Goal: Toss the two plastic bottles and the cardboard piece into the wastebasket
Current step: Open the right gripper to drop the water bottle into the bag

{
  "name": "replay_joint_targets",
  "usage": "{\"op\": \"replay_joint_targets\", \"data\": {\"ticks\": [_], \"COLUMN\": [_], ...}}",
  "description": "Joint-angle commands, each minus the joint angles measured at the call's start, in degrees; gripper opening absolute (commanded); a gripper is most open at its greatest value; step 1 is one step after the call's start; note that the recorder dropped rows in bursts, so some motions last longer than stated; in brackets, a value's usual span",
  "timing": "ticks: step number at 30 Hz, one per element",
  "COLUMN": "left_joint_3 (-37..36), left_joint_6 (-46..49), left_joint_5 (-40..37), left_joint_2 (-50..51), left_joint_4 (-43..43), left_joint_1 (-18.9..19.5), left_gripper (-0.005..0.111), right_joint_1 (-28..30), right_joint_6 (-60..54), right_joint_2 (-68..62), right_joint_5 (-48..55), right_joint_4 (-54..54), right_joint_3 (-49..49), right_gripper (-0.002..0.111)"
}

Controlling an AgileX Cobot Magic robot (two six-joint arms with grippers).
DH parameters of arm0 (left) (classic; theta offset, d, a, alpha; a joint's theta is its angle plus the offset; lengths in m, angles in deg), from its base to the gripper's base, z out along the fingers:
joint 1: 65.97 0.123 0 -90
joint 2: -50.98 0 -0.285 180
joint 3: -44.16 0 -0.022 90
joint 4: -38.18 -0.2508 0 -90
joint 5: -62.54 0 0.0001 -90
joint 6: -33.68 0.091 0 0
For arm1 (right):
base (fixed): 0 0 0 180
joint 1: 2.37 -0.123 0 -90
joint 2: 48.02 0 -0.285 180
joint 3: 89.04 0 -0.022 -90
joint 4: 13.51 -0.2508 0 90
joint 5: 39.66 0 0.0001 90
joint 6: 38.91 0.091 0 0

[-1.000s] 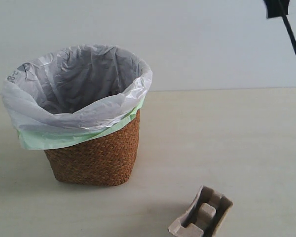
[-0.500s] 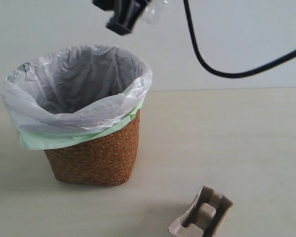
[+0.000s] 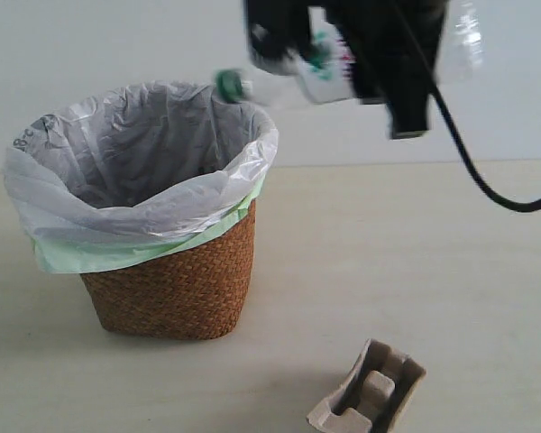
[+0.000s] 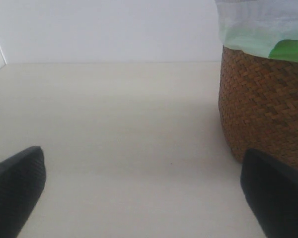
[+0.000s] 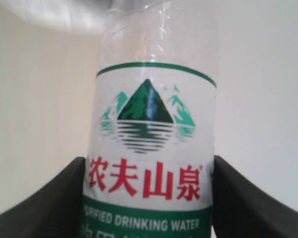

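One green-capped bottle [image 3: 314, 83], clear plastic, with a green-and-white label bearing a mountain emblem and red characters. We found it pinched at the label by the right gripper [image 5: 149, 198], a dark finger [image 5: 49, 203] pressed against each side. In the exterior view it lay roughly level in the air. Its cap [image 3: 233, 86] pointed toward the wastebasket [image 3: 176, 289] and hung over the far right part of the rim. That part of the picture was blurred, so we noted no finer detail.

One wastebasket, brown woven wicker, upright on the table [image 3: 433, 262]. It was lined with a translucent white-grey bag [image 3: 126, 212] folded out over the rim, and a pale green bag [image 3: 81, 257] showed beneath its edge.

One cardboard piece [image 3: 370, 397], beige moulded pulp with ridges and hollows. It lay on the table at the lower edge of the exterior view, to the right of the wastebasket and well apart from it, partly cut off by the frame.

One left gripper [image 4: 144, 191], low over the table. Its fingers [image 4: 17, 186] were spread wide with only bare tabletop between them, and the wicker wall of the wastebasket stood close ahead of one finger.

One black cable [image 3: 487, 180], looping down from the right arm in front of the pale wall [image 3: 90, 45].
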Motion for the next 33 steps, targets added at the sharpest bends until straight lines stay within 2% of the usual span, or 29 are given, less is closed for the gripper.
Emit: {"op": "replay_joint_targets", "data": {"ticks": [1,3,6,10,13,16,21,23,24,26,28,33], "left_joint_3": [0.21,0.21,0.21,0.21,0.21,0.21,0.21,0.21,0.21,0.21,0.21,0.21], "left_joint_6": [-0.50,-0.50,-0.50,-0.50,-0.50,-0.50,-0.50,-0.50,-0.50,-0.50,-0.50,-0.50], "left_joint_5": [0.44,0.44,0.44,0.44,0.44,0.44,0.44,0.44,0.44,0.44,0.44,0.44], "left_joint_2": [-0.18,-0.18,-0.18,-0.18,-0.18,-0.18,-0.18,-0.18,-0.18,-0.18,-0.18,-0.18], "left_joint_4": [0.12,0.12,0.12,0.12,0.12,0.12,0.12,0.12,0.12,0.12,0.12,0.12], "left_joint_1": [-0.41,-0.41,-0.41,-0.41,-0.41,-0.41,-0.41,-0.41,-0.41,-0.41,-0.41,-0.41], "left_gripper": [0.108,0.108,0.108,0.108,0.108,0.108,0.108,0.108,0.108,0.108,0.108,0.108], "right_joint_1": [1.03,1.03,1.03,1.03,1.03,-0.78,-3.25,-3.25,-3.25,-3.25,-2.98,-2.98], "right_joint_6": [13.64,18.95,18.95,17.09,11.73,12.18,36.85,40.90,40.90,41.91,45.61,47.26], "right_joint_2": [-1.06,-1.06,-1.21,-1.21,-1.21,-0.84,0.74,0.47,0.09,-0.69,-1.20,-1.93], "right_joint_5": [4.95,4.95,4.95,4.95,0.30,-10.04,-41.70,-46.09,-45.71,-43.24,-39.60,-28.64], "right_joint_4": [26.30,30.21,26.42,14.61,2.44,-3.29,-4.63,-4.46,-4.46,-4.12,-1.27,3.72], "right_joint_3": [1.09,1.09,1.09,1.09,1.09,-0.12,-1.27,-1.27,-1.27,-1.27,-1.27,-1.27], "right_gripper": [0.000,0.000,0.000,0.000,0.000,0.000,0.003,0.019,0.033,0.072,0.104,0.104]}}
